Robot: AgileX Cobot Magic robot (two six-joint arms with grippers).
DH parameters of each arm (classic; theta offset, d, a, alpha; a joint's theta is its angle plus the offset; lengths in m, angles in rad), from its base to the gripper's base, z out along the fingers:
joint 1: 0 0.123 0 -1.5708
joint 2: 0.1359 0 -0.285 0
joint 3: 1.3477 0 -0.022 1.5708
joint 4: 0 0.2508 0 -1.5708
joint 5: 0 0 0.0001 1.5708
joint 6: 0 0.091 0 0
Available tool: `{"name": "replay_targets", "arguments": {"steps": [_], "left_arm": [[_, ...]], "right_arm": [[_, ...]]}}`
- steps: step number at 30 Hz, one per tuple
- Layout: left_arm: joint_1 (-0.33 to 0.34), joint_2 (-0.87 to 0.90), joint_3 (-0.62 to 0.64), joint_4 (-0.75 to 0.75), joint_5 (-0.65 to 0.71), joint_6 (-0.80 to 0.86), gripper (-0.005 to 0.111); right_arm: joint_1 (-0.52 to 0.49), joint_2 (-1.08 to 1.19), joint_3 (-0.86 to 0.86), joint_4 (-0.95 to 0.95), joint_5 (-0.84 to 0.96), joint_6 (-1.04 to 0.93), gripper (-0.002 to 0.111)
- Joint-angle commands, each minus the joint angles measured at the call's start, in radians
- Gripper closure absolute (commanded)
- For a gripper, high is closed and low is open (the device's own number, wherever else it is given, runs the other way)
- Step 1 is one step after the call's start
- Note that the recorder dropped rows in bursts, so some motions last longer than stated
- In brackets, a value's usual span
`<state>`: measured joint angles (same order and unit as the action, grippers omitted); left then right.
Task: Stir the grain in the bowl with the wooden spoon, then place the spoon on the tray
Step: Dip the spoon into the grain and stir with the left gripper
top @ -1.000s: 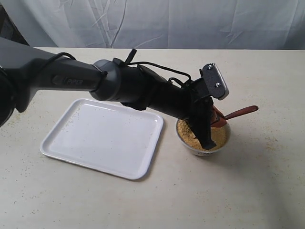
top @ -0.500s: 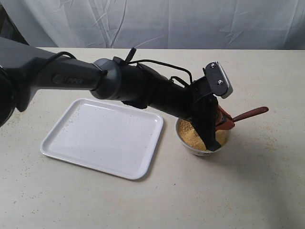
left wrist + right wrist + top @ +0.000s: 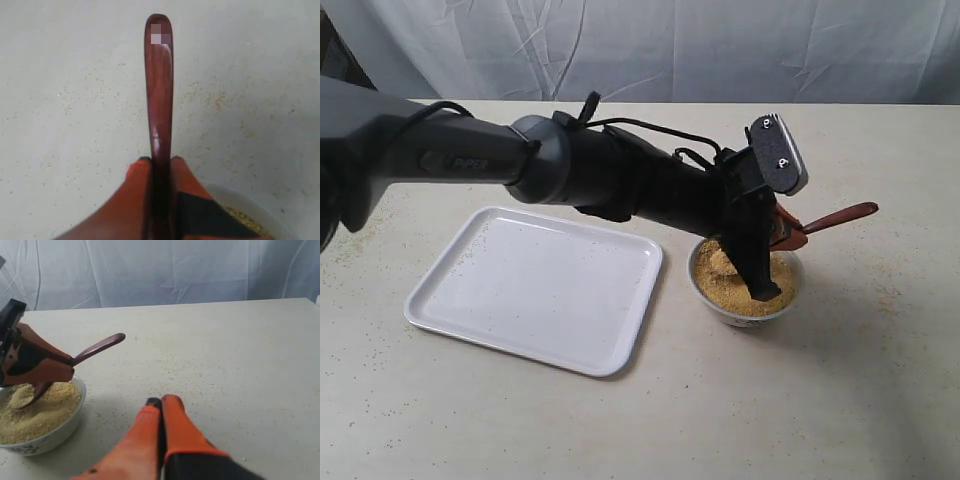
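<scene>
Since half a second ago, the left pincer (image 3: 160,169), clamped on the wooden spoon (image 3: 835,218), has risen slightly, and the handle tip sits higher. The dark reddish spoon's oval end rests in golden grain (image 3: 730,278) heaped inside the white bowl (image 3: 745,312). The right pincer (image 3: 161,407) hangs pressed together, empty, over the worktop (image 3: 860,380).

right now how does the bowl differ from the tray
The bowl is round and deep; the tray is flat, rectangular and far larger. The bowl holds a mound of grain with the wooden spoon dipped in it; the tray looks bare bar a few specks. Both are white and sit on the table.
</scene>
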<state>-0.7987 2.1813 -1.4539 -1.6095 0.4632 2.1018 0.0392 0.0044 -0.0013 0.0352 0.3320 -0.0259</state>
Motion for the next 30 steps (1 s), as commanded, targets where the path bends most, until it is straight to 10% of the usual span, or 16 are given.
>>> {"name": "replay_targets", "arguments": {"steps": [1,30], "left_arm": [[-0.002,0.012,-0.003,-0.041,-0.033,0.028,0.107],[-0.002,0.033,0.011,-0.054,0.177,-0.001,0.107]], "right_arm": [[0.004,-0.004,0.001,-0.001,-0.006,0.0,0.109],[0.004,-0.004,0.001,-0.001,-0.006,0.0,0.109]]}}
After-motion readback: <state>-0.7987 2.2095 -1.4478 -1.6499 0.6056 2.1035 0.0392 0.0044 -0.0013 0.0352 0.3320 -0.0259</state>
